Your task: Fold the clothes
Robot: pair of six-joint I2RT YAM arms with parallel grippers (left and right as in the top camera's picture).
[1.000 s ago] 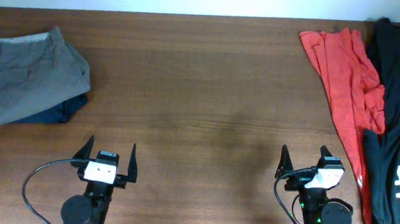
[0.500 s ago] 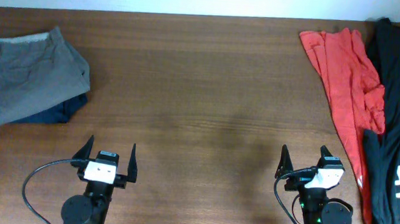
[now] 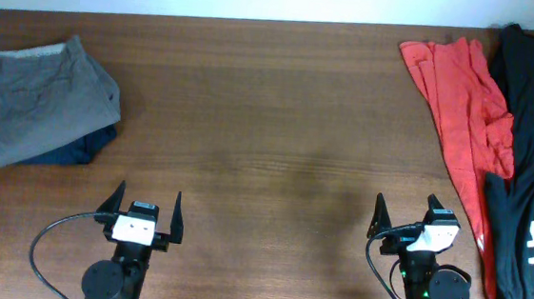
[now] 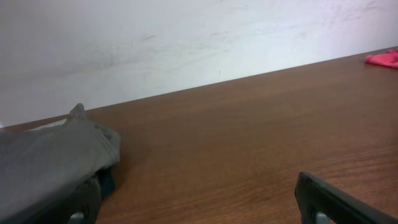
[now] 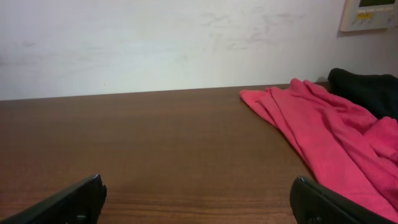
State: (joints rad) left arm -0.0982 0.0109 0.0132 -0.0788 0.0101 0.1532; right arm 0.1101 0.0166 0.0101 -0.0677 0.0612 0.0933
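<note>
The brown wooden table (image 3: 269, 121) fills the overhead view, its middle bare. Down the right edge runs a black garment (image 3: 532, 180), and an orange-red garment (image 3: 457, 98) lies against its left side, the two overlapping lower down. In the upper left sit the grey-olive shorts (image 3: 41, 103), gathered into a compact, roughly rectangular bundle on top of a dark navy garment (image 3: 85, 151) whose edge shows beneath them.

At the bottom of the frame, the left gripper (image 3: 146, 202) and the right gripper (image 3: 404, 218) hover well above the wood, each with its fingers spread wide and holding nothing. Both are well apart from every piece of cloth.

The shorts look at least partly folded, though their edges are uneven. If the bundle needs tidying, the left arm is the nearer one. It would do well to come in low from the lower right, pinch only the grey cloth at a corner, and leave the navy layer below undisturbed. Smoothing from the fold line outward should flatten the hump seen in the left wrist view.
</note>
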